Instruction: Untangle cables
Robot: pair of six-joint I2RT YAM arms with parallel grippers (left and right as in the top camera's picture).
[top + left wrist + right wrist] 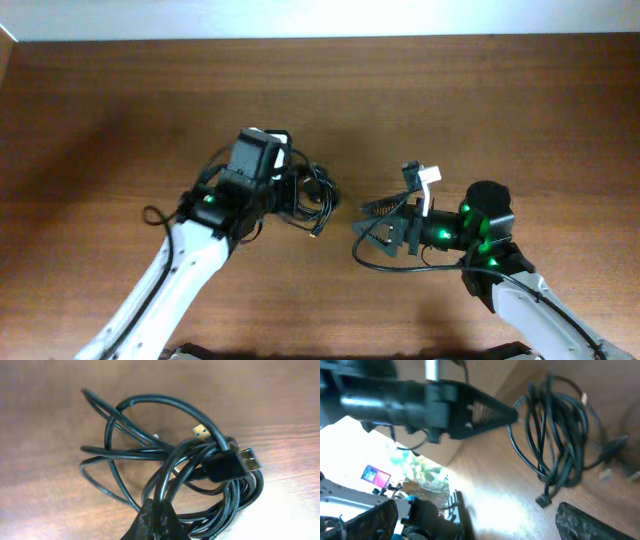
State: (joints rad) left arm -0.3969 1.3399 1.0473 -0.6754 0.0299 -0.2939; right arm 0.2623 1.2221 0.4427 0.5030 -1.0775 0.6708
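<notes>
**A:** Entry, largest item first. What carried the work?

**B:** A brown wooden table (100, 120). Two arms extended over it from the near edge. The left arm (170, 270) ran toward the middle and the right arm (545, 305) angled inward.

**A:** End effector states?

**B:** The right end effector (362, 224) had its fingers apart and held nothing. In its wrist view the closed left end effector pointed at the bundle, tip holding a loop. The right fingers did not touch the cables. They sat at the bottom edge of that view. For the left end effector (151, 520), only one dark wedge showed at the bottom of its wrist view, with strands meeting its tip. It was closed on the cables. Overhead, the arm hid it.

**A:** The cables?

**B:** The cables (312, 196) hung in one tangled bundle from the left end effector, above the table near centre. The bundle was beneath the left end effector, and near but apart from the right one. Several black loops crossed and passed through one another.

**A:** Smallest parts?

**B:** In the left wrist view, a black USB plug (225, 466) with a metal shell sat on the bundle's right side. A small gold-coloured connector (200, 432) showed just above it. In the right wrist view, another plug end (543, 501) hung in the air at the bundle's lower end.
</notes>
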